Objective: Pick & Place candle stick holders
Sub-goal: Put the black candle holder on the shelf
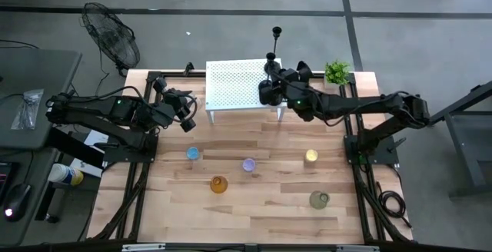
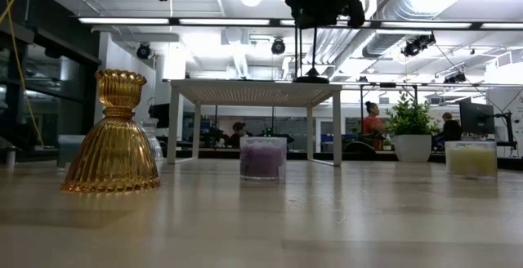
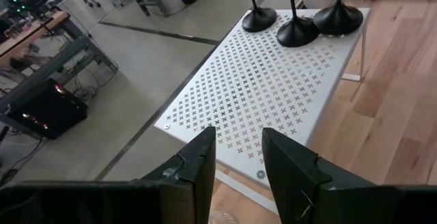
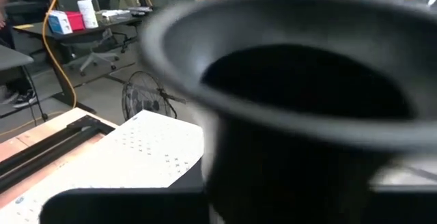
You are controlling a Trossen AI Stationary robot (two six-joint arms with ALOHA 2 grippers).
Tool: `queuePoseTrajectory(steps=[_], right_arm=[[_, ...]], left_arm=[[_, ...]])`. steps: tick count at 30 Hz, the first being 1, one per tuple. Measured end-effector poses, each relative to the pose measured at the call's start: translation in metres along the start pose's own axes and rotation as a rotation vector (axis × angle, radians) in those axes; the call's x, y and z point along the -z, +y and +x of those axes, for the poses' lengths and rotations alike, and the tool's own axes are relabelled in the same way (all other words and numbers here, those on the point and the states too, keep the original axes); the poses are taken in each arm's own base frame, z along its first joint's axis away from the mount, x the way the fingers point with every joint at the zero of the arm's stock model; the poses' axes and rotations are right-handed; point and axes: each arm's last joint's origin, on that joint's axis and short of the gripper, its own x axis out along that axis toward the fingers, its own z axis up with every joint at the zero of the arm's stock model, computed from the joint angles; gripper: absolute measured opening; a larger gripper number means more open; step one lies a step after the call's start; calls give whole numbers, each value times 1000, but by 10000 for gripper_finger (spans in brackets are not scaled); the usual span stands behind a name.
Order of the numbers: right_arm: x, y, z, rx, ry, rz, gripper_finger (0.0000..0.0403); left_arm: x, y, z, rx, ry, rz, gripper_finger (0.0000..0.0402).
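White perforated metal stand (image 1: 234,83) carries the black slim candlesticks (image 3: 295,27) upright, stems vertical, grouped at its right end. Right gripper (image 1: 270,74) is clamped on one candlestick there. Left gripper (image 3: 237,157), jaws parted and empty, hovers near the stand's left end.

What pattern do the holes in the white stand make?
Rows of small crosses on the white stand; left wrist view shows it best.

Bright overhead ceiling lights (image 2: 245,20); near candlestick cup (image 4: 287,80) badly blurred
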Motion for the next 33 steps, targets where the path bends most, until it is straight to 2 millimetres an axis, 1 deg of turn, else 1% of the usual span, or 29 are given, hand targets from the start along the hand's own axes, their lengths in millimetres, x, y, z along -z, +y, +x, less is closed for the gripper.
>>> queuePoseTrajectory(steps=[10, 16, 23, 33], right_arm=[[2, -1, 0, 5, 13, 10, 33], [0, 0, -5, -3, 7, 15, 33], [5, 1, -6, -10, 50, 36, 33], [4, 1, -7, -10, 46, 24, 33]], left_arm=[[0, 0, 0, 6, 1, -3, 117], [0, 0, 0, 6, 0, -3, 117], [0, 0, 0, 6, -1, -11, 117], [0, 0, 0, 6, 0, -26, 117]])
